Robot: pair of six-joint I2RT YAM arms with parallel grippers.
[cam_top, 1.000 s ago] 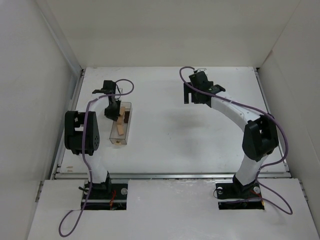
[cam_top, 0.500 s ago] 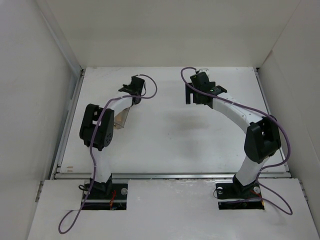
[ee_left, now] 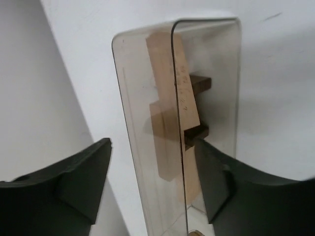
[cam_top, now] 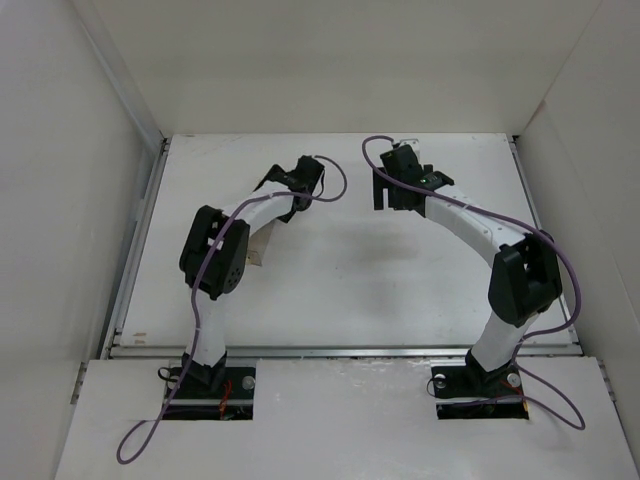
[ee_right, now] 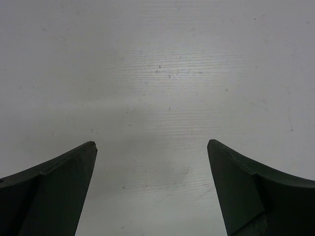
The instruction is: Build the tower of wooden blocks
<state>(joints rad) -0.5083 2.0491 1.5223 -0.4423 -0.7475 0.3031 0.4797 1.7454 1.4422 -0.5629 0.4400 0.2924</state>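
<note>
Your left pincer (ee_left: 152,147) spread open, straddling one side wall of clear, smooth, round-cornered plastic box (ee_left: 216,64). Tan grainy wood blocks (ee_left: 172,73) inside box at 12 o'clock, two darker pieces jutting toward 3 o'clock. Your right pincer (ee_right: 151,145) wide open over matte white table (ee_right: 157,59).

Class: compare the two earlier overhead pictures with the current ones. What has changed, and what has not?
The left gripper swung rightward from the left side of the table toward its middle. One side wall of the clear box, wood blocks inside, now sits between its jaws; whether they clamp it cannot be told. The right gripper stayed put, jaws open.
</note>
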